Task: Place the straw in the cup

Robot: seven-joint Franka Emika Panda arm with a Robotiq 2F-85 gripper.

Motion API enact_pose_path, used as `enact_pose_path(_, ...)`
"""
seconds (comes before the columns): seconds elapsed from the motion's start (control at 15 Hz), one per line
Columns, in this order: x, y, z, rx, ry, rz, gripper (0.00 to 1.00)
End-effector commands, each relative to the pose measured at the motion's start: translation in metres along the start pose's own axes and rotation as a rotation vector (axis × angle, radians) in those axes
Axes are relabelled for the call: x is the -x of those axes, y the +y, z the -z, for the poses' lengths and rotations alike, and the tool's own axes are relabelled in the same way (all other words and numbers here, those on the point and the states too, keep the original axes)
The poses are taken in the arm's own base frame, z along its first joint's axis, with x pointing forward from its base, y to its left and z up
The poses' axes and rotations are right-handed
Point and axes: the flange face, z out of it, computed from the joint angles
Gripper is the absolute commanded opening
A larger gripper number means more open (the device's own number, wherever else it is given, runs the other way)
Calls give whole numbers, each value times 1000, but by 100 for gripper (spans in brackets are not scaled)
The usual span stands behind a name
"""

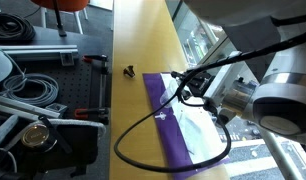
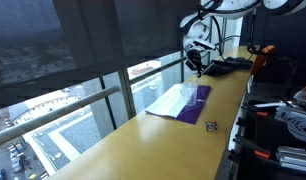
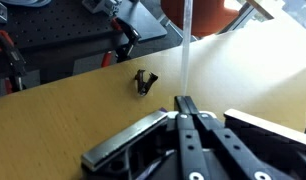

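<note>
In the wrist view my gripper (image 3: 186, 99) is shut on the straw (image 3: 185, 45), a thin whitish stick that runs straight out from the fingertips over the wooden table. In both exterior views the gripper (image 1: 200, 95) (image 2: 196, 64) hangs above the far end of the purple cloth (image 1: 163, 118) (image 2: 196, 104). I can make out the clear cup in both exterior views. A small black object (image 3: 144, 80) lies on the table just beyond the fingertips, off the cloth (image 1: 127, 70) (image 2: 211, 125).
A long wooden table (image 1: 133, 40) (image 2: 143, 150) runs beside a window with a railing (image 2: 83, 105). A black cable (image 1: 143, 140) loops over the cloth. A pale sheet (image 2: 168, 100) lies next to the purple cloth. Cluttered shelves with hoses (image 1: 33, 90) stand beside the table.
</note>
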Motion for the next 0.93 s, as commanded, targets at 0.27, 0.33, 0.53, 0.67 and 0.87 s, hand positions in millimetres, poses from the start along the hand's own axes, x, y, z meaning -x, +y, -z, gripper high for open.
enact_pose_path(0.27,-6,4,4,-32,-15,-9,0)
enact_pose_path(0.33,-6,7,4,-33,-16,-11,0)
enact_pose_path(0.53,-7,5,0,-39,-23,-20,0)
enact_pose_path(0.67,-6,-3,-3,-37,-24,-19,0)
enact_pose_path(0.87,-7,-6,-5,-40,-27,-23,0)
